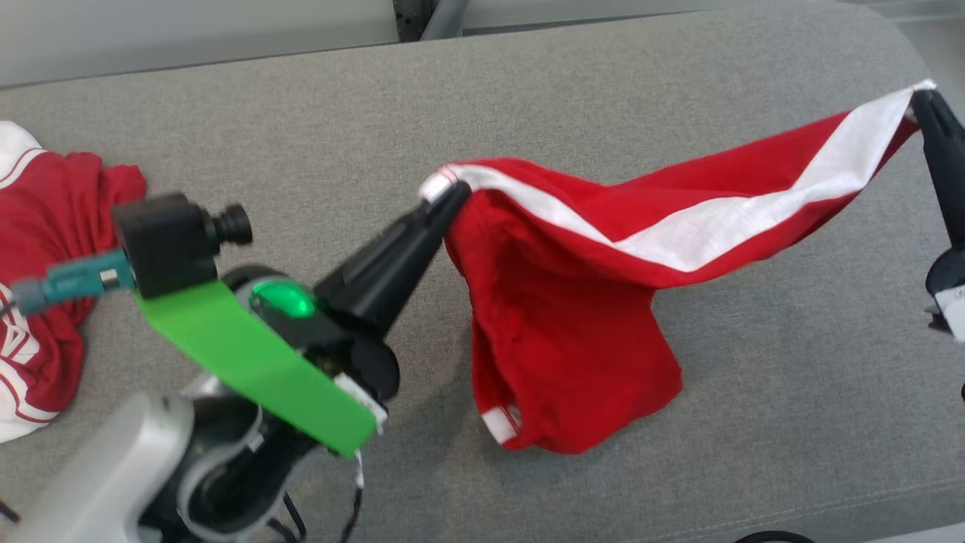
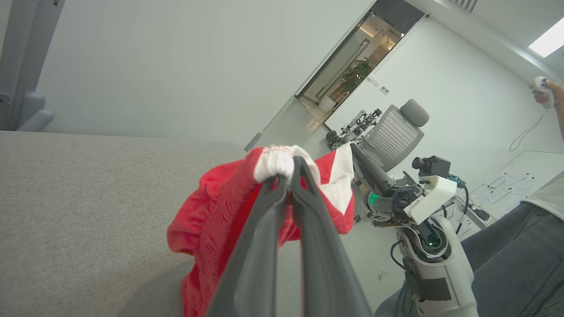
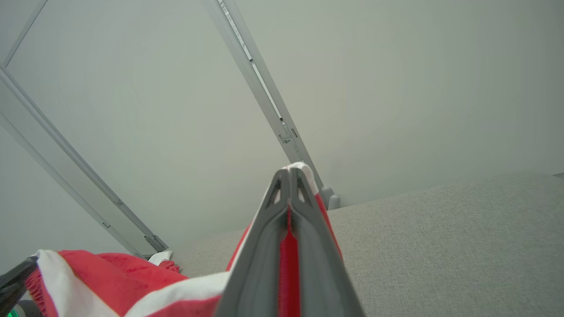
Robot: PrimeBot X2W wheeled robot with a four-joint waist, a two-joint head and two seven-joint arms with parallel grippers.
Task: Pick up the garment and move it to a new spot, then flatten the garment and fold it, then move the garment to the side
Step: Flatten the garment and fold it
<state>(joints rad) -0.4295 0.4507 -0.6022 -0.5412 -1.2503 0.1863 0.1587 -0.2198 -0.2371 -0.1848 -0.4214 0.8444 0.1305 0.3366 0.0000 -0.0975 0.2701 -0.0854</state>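
A red garment (image 1: 573, 324) with a white stripe hangs stretched between my two grippers above the grey cushioned surface (image 1: 528, 98). My left gripper (image 1: 448, 197) is shut on its white-edged left corner. At the far right, my right gripper (image 1: 921, 96) is shut on the other white corner. The garment's middle sags down and its lower end rests on the surface. The left wrist view shows my left gripper (image 2: 291, 169) pinching bunched white cloth of the garment (image 2: 211, 220). In the right wrist view my right gripper (image 3: 290, 176) clamps the red and white garment (image 3: 110, 277).
Another red and white garment (image 1: 38, 286) lies crumpled at the surface's left edge. In the left wrist view, a person (image 2: 520, 246) in grey trousers stands beside the robot, a hand (image 2: 546, 90) holding a controller, and an office chair (image 2: 394, 132) stands behind.
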